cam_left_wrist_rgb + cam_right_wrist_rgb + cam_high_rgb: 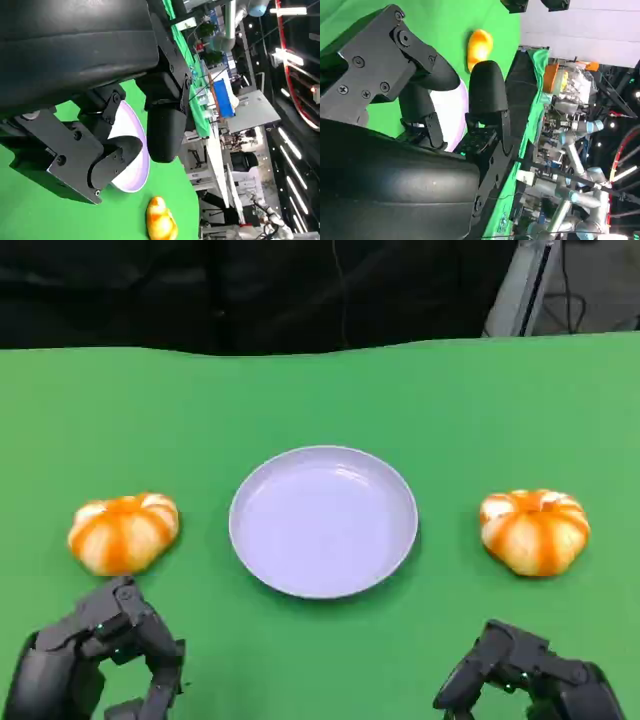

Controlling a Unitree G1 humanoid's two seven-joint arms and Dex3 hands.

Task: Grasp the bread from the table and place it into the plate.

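Observation:
Two round orange-and-white breads lie on the green table. One bread (123, 532) is at the left, just beyond my left hand (100, 655). The other bread (534, 530) is at the right, a little beyond my right hand (525, 680). Between them sits a pale lavender plate (323, 520) with nothing in it. Both hands hover low near the table's front edge, fingers apart and holding nothing. The left wrist view looks past my left hand's fingers (165, 135) to the plate (131, 170) and the right bread (161, 220). The right wrist view has the plate (451, 114) and the left bread (480, 44).
The green cloth (320, 400) reaches back to a dark edge. Past the table the wrist views take in a lit workshop with benches, equipment and other robot arms (575, 150).

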